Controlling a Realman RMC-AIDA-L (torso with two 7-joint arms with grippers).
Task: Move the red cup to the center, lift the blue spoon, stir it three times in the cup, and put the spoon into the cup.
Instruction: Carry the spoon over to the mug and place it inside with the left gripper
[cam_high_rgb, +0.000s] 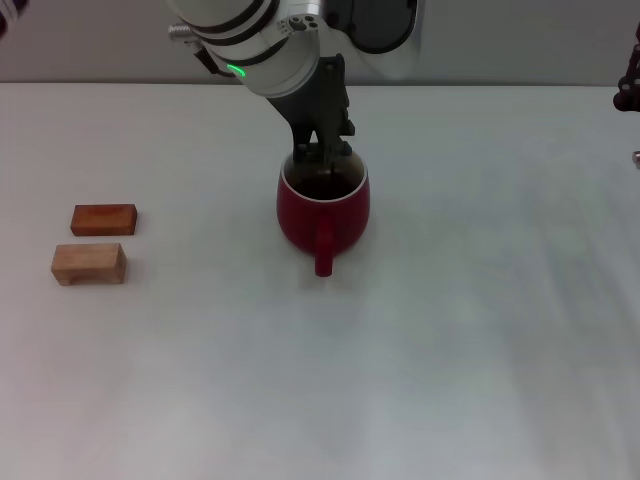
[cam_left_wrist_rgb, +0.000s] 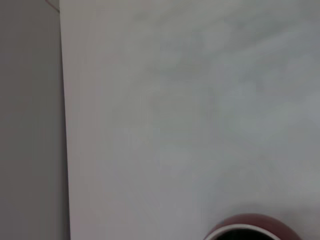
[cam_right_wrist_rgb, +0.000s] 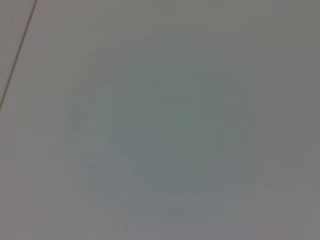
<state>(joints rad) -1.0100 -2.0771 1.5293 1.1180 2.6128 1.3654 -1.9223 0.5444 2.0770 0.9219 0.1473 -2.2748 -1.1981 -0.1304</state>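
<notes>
Red cup (cam_high_rgb: 323, 212) centred on the surface (cam_high_rgb: 450, 330), handle toward robot. Left end effector (cam_high_rgb: 322, 150) over the rim, grip state impossible to tell; blue spoon unseen. Best stirred in small circles, clear of the wall.

Dark red mug on a plain pale grey-white counter

The red cup (cam_high_rgb: 323, 210) is deep red outside, with a pale rim, a dark inside and a red loop handle. The left end effector (cam_high_rgb: 322, 152) is dark grey to black below a glossy white arm with a small green light. Near the counter's (cam_high_rgb: 450, 350) left edge, one wooden block (cam_high_rgb: 103, 219) is reddish-brown and the other wooden block (cam_high_rgb: 89, 263) pale tan.
</notes>
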